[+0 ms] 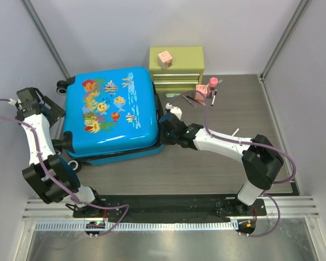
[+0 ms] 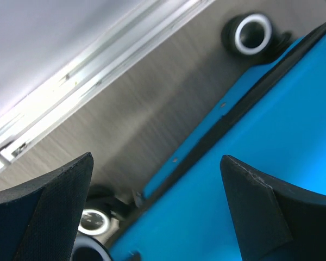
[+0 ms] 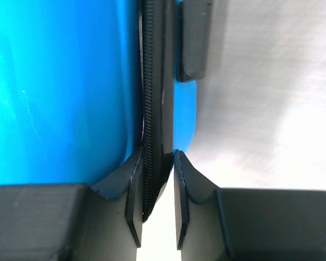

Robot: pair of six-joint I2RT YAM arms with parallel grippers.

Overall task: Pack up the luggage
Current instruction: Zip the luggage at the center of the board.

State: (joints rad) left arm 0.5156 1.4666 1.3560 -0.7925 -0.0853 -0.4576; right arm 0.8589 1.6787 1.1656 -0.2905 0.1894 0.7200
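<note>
Black fingers of the right gripper (image 3: 157, 155) are slightly open at the zipper seam (image 3: 152, 81) along the luggage (image 1: 111, 111)'s right edge. Left gripper (image 2: 156, 160) is spread wide, holding nothing, over the case's left side near a wheel (image 2: 252, 32). Luggage lies flat, lid up, left of centre on the table (image 1: 217, 168).

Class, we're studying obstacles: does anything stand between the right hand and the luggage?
Nothing visible does. The right hand is at the edge of the luggage, with its fingers on either side of the black zipper band.
</note>
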